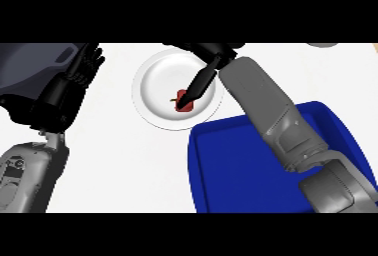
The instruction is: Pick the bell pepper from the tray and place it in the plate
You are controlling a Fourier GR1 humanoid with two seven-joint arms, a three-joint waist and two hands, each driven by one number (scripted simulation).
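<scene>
The small red bell pepper [184,101] lies on the white plate [159,75], a little right of the plate's middle. My right hand [214,51] hangs over the plate's far right part. Its fingers [199,82] stretch straight down towards the pepper and the tips meet or hide the pepper's upper side; nothing curls round it. The right forearm crosses above the blue tray [236,170], which shows nothing lying in its visible part. My left hand [83,64] rests open at the left, fingers up, apart from the plate.
The blue tray takes up the lower right of the counter, its far-left corner almost touching the plate's rim. A grey object [322,45] peeks in at the top right edge. White counter lies between the left arm and the plate.
</scene>
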